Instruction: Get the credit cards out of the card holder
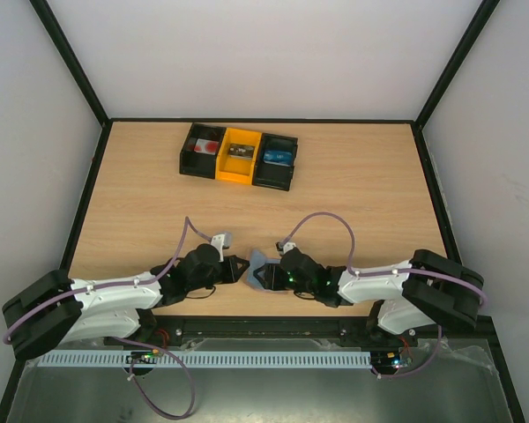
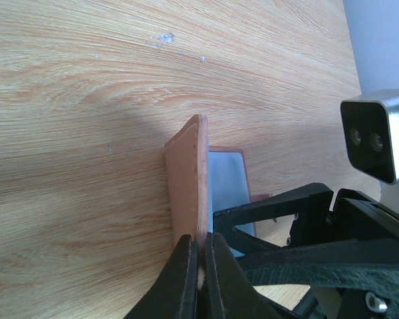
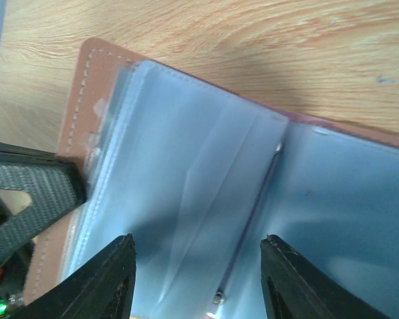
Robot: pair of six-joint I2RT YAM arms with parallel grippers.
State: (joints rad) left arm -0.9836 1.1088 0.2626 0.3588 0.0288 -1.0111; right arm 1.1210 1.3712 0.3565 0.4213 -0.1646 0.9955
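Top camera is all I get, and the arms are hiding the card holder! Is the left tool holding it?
Observer: Yes. The left wrist view shows the left tool shut on the brown edge of the card holder.
Operator: Is it open like a book?
Observer: Yes. The right wrist view shows it spread open, with its grey-blue pockets facing that camera.
Operator: What's the right tool doing?
Observer: The right tool has its fingers apart in front of the pockets, and they are not closed on anything.
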